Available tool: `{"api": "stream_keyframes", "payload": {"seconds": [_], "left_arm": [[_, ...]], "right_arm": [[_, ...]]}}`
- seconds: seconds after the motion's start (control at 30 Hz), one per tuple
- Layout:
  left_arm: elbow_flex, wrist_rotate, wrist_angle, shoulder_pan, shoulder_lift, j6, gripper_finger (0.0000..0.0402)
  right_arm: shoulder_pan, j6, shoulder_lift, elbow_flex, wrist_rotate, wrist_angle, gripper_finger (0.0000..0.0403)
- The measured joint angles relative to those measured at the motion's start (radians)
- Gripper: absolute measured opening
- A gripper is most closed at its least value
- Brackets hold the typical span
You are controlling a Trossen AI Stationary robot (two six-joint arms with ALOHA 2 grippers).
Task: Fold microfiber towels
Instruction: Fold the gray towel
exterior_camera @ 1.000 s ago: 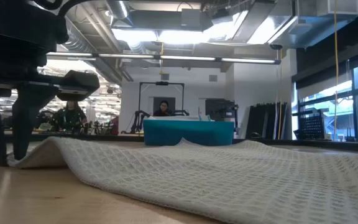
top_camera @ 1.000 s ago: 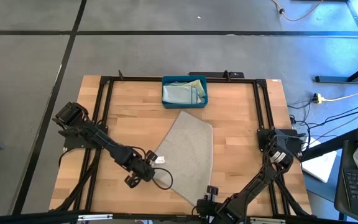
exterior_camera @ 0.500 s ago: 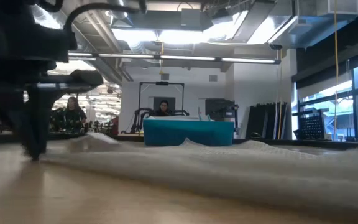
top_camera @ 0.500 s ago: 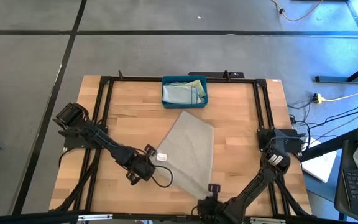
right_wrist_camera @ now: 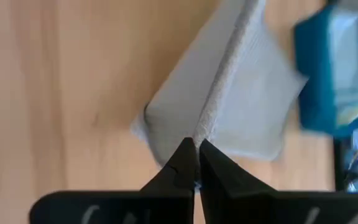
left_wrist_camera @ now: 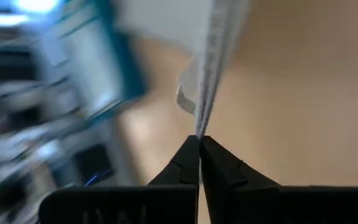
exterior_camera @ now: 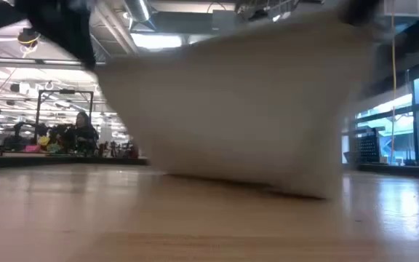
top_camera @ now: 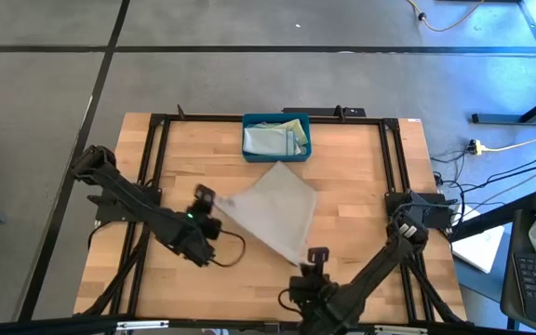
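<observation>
You have the grey-beige towel (top_camera: 270, 209) pinched at two corners and lifted off the wooden table (top_camera: 361, 177) — it hangs between the arms as a slanted sheet near the table's middle. Your left gripper (top_camera: 203, 198) sits at the towel's left corner, its fingers (left_wrist_camera: 185, 163) pressed together on the cloth edge, which rises thin and taut straight out of the tips in the left wrist view. Your right gripper (top_camera: 316, 257) is at the near-right corner, toward the front edge of the table, and its fingers (right_wrist_camera: 182, 160) are likewise clamped on a fold of the towel's edge. From table height the towel (exterior_camera: 246, 109) fills most of the view as a pale blurred sheet, its lower edge close to the tabletop — whether it touches there you cannot tell. The teal-blue bin (top_camera: 276, 137) stands at the far edge of the table with folded pale cloths (top_camera: 270, 140) inside it.
</observation>
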Motion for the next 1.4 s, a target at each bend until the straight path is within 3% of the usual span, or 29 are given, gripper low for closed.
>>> {"api": "stream_keyframes", "payload": {"seconds": [0.17,0.4,0.67,0.77,0.97,1.1,1.4], "left_arm": [[0.14,-0.207,-0.312,-0.015,-0.038,-0.246,0.0],[0.172,-0.277,-0.303,-0.018,-0.141,-0.275,0.0],[0.173,-0.442,-0.302,-0.018,-0.27,-0.332,0.0],[0.176,-0.461,-0.301,-0.017,-0.319,-0.333,0.0],[0.274,-0.425,-0.3,-0.055,-0.383,-0.321,0.0],[0.34,-0.468,-0.298,-0.066,-0.395,-0.245,0.0],[0.372,-0.506,-0.299,0.018,-0.401,-0.138,0.0]], "right_arm": [[-0.042,-0.122,-0.06,0.019,0.238,0.006,0.0006],[-0.124,-0.254,-0.12,0.076,0.427,0.003,0.0006],[-0.211,-0.448,-0.126,0.166,0.59,0.004,0.0007],[-0.265,-0.523,-0.129,0.221,0.563,0.008,0.0008],[-0.356,-0.654,-0.277,0.215,0.534,0.049,0.0009],[-0.393,-0.706,-0.378,0.221,0.51,0.089,0.0009],[-0.484,-0.667,-0.438,0.194,0.217,0.078,0.0009]]}}
